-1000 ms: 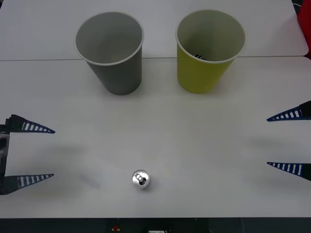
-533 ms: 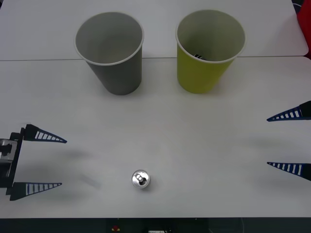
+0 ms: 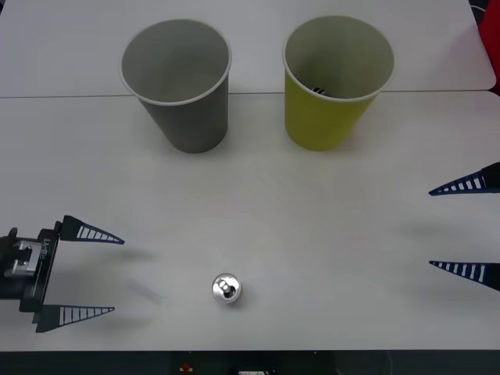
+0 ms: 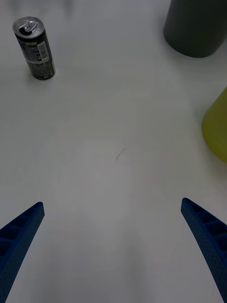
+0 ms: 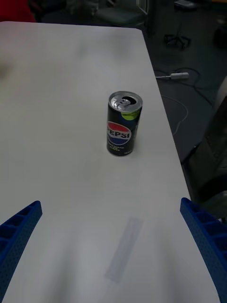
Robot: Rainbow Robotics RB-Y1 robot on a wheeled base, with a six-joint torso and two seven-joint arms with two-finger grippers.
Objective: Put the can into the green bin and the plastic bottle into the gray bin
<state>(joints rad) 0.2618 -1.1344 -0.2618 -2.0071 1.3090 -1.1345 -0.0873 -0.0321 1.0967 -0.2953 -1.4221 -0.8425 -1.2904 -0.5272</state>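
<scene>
The can (image 3: 226, 288) stands upright on the white table (image 3: 312, 234) near its front edge, well apart from both cups at the back. The left gripper (image 3: 105, 274) sits low at the can's left, jaws spread wide and aimed toward it, with the can roughly centred between them from the left wrist view; this looks like an approach lined up so the jaws can pass on either side of the body before closing. Nothing is gripped yet.

The right gripper (image 3: 461, 228) waits at the table's right edge, jaws also wide open and holding nothing, clear of the path between the can and the green bin (image 3: 332, 105). The gray bin (image 3: 187, 101) stands beside the green one, apart from it, both upright with mouths open to receive things.

Something dark with pale marks lies inside the green bin, mostly hidden by its wall, so what it is cannot be told. A thin pale strip (image 5: 124, 248) lies flat on the table between the left jaws and the can.
</scene>
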